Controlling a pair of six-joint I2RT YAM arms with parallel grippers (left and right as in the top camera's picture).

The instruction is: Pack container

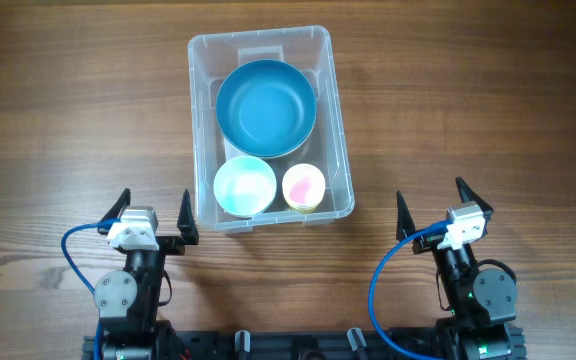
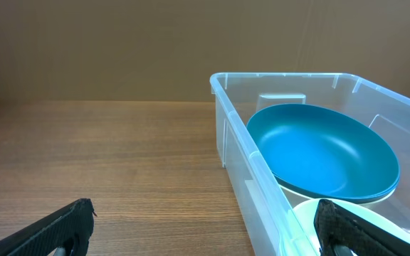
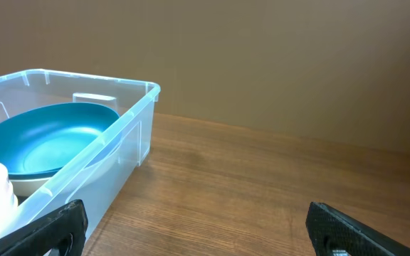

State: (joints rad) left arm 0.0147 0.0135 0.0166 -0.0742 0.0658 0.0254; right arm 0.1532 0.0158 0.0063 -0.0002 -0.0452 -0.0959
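The container [image 1: 200, 120], a clear plastic bin, stands about in the middle of the wooden counter [image 1: 468, 100], its long sides running from the near edge to the far edge. Inside it, in the far part, lies a big blue bowl [image 1: 266, 108]. In the near part a small pale bowl [image 1: 245, 186] stands on the left and a small cup with a pink inside [image 1: 303, 186] on the right, just beside each other. The left arm [image 1: 133, 270] is at the near edge, left of the middle. Its jaws are wide open and hold nothing, and its right finger is just beside the near-left corner of the container. The right arm [image 1: 468, 270] is at the near edge, right of the middle. Its jaws are also wide open and hold nothing, well apart from the container. In the left wrist view the blue bowl [image 2: 326, 153] lies tilted over a pale rim.
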